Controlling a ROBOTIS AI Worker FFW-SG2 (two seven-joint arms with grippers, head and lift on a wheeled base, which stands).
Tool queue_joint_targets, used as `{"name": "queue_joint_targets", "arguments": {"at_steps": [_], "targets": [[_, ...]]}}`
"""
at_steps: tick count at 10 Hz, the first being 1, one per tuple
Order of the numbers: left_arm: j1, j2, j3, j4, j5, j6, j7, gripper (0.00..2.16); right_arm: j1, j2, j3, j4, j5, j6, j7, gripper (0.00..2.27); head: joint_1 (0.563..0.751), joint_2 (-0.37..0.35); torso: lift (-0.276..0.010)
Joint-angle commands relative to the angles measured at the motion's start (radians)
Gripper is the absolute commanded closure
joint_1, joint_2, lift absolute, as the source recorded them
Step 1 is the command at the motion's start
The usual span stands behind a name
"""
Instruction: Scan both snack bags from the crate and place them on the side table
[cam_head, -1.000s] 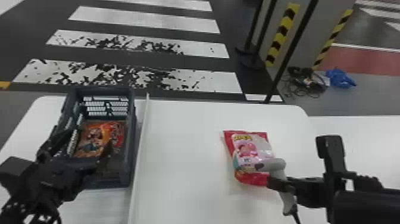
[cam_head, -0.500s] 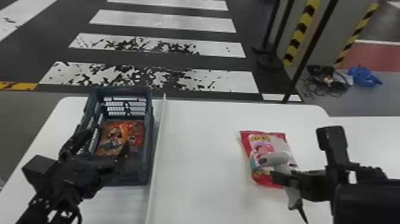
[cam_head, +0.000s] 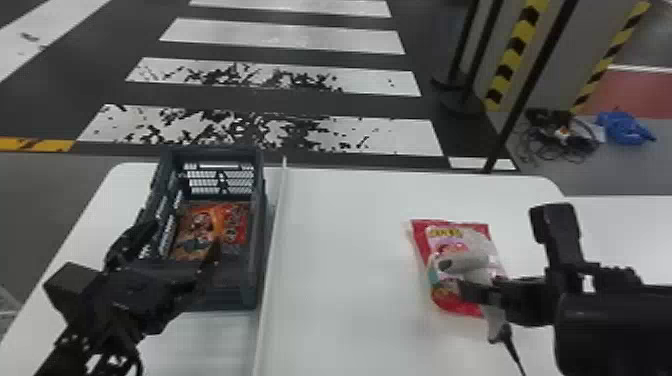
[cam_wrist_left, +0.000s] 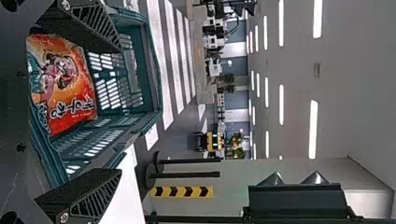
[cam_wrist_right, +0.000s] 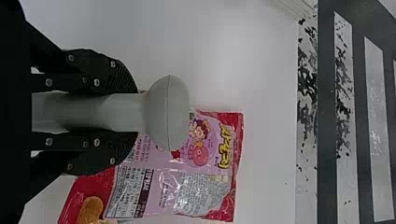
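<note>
- Red-and-pink plastic snack bag (cam_wrist_right: 201, 198): on the white table (cam_head: 350, 280), toward its right edge.
- Grey plastic scanner (cam_wrist_right: 168, 112), pinched in the right gripper (cam_wrist_right: 130, 112) above it: best aimed squarely at the code, held steady.
- Left gripper (cam_wrist_left: 119, 111): spread at the dark plastic crate (cam_head: 225, 301), near the far left corner.

Jaws closed on grey scanner (cam_wrist_right: 167, 113), seemingly above pink-red snack bag (cam_wrist_right: 196, 186).
</note>
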Motion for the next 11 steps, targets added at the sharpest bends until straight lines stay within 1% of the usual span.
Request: {"name": "queue_joint_targets", "arguments": {"at_steps": [1, 5, 9, 10, 11], "targets": [[0.002, 0.001, 0.001, 0.003, 0.002, -0.008, 0.000, 0.08, -0.008, 0.001, -0.006, 0.015, 0.007, -0.003, 0.001, 2.16, 0.695, -0.079, -0.098], [0.002, 0.001, 0.001, 0.006, 0.005, -0.020, -0.001, 0.08, -0.015, 0.001, -0.007, 0.050, 0.007, -0.015, -0.010, 2.16, 0.695, -0.085, -0.098], [-0.002, -0.001, -0.002, 0.010, 0.005, -0.017, -0.001, 0.08, -0.017, 0.001, -0.018, 0.041, 0.007, -0.012, -0.013, 2.16, 0.695, -0.087, -0.098], [-0.001, -0.001, -0.002, 0.010, 0.005, -0.017, -0.001, 0.08, -0.022, 0.001, -0.036, 0.040, 0.007, -0.015, -0.028, 2.16, 0.695, -0.089, -0.098], [-0.001, -0.001, 0.000, 0.010, 0.005, -0.017, -0.001, 0.08, -0.028, 0.001, -0.072, 0.040, 0.004, -0.058, -0.031, 2.16, 0.695, -0.096, -0.098]]}}
